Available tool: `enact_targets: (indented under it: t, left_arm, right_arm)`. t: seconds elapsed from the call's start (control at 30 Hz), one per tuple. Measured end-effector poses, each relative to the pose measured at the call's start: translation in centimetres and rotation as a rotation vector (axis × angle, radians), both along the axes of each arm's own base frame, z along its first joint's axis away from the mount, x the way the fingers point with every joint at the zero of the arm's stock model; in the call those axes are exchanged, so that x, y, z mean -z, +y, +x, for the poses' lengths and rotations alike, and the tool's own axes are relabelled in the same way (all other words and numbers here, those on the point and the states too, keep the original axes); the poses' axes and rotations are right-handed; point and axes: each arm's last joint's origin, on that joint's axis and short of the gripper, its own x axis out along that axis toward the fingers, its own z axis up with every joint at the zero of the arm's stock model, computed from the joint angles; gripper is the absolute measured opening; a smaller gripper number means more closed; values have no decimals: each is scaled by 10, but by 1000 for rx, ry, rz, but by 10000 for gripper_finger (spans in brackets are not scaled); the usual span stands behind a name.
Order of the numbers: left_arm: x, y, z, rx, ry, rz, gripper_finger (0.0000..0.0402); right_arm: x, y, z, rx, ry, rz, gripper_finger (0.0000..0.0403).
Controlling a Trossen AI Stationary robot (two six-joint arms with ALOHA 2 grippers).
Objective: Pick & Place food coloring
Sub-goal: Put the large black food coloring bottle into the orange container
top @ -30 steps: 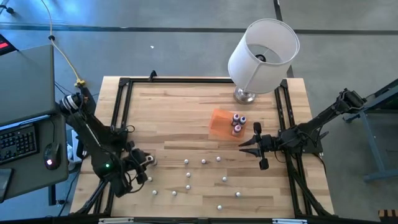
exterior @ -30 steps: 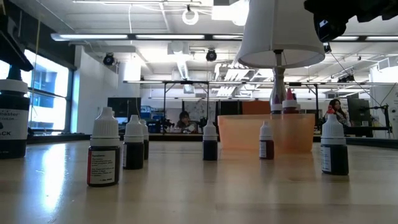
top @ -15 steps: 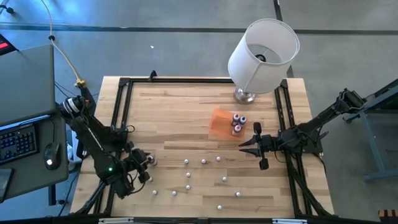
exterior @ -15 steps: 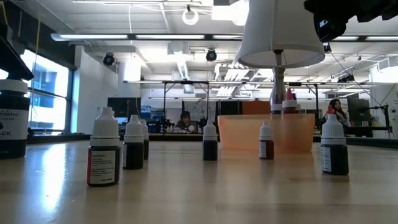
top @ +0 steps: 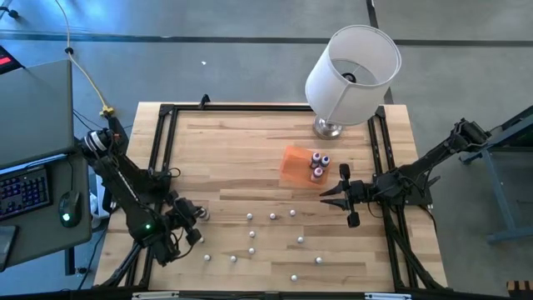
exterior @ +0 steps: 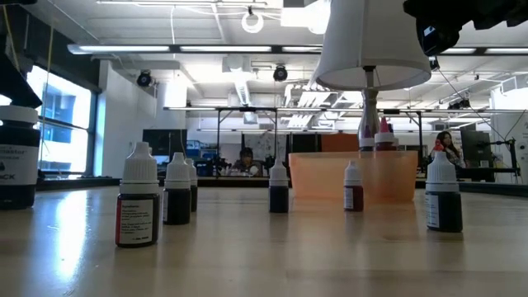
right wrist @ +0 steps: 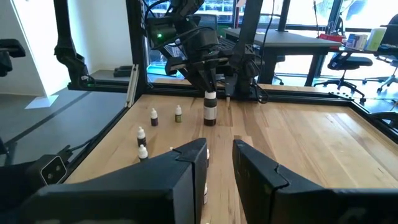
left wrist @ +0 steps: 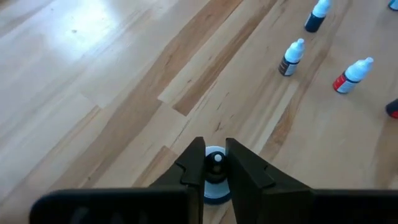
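The left end effector (left wrist: 215,163) grips a dark food coloring bottle (left wrist: 215,180) by its white cap, low over the counter (top: 233,150): the pick looks made, and the carry to the orange tray (top: 295,162), well off ahead, comes next. Loose bottles (top: 273,216) stand between, so a lift first seems wise. The right end effector (top: 336,194) waits beside the tray, fingers parted and empty.

A robotics lab: ceiling strip lights (exterior: 190,49), rows of framed workstations (exterior: 247,132), office chairs (right wrist: 348,62).
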Motion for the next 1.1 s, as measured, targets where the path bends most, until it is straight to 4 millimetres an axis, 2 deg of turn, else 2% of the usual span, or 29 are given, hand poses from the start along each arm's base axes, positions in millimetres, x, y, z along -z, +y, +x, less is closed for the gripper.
enact_targets:
  t: [0.17, 0.3, 0.4, 0.53, 0.63, 0.73, 0.87, 0.93, 1.1]
  left_arm:
    - [-1, -1, 2, -18, -67, -6, 38]
    - [-5, -5, 10, -36, -227, -23, 31]
    - [-10, -3, 26, -106, -309, -72, 29]
    - [-25, 12, 61, -172, -265, -109, 29]
    - [-43, 31, 100, -94, -236, -90, 28]
    - [-67, 58, 139, 21, -320, -38, 27]
    - [-95, 100, 172, 196, -458, 7, 27]
    - [-99, 122, 188, 246, -499, -3, 27]
    - [-87, 168, 229, 265, -465, 28, 27]
  right_arm:
    - [0, 0, 0, 0, 0, 0, 71]
    - [0, 0, 0, 1, -3, 1, 71]
    - [-3, 0, 0, -1, -31, -8, 71]
    - [-9, 0, 0, 21, -91, -24, 71]
    - [-11, -2, 0, 68, -107, -24, 71]
    - [-11, -3, 0, 112, -106, -26, 71]
    - [-12, -6, -1, 191, -112, -17, 71]
    - [-15, -8, -3, 235, -123, -10, 71]
    - [-20, -14, -10, 287, -143, 5, 71]
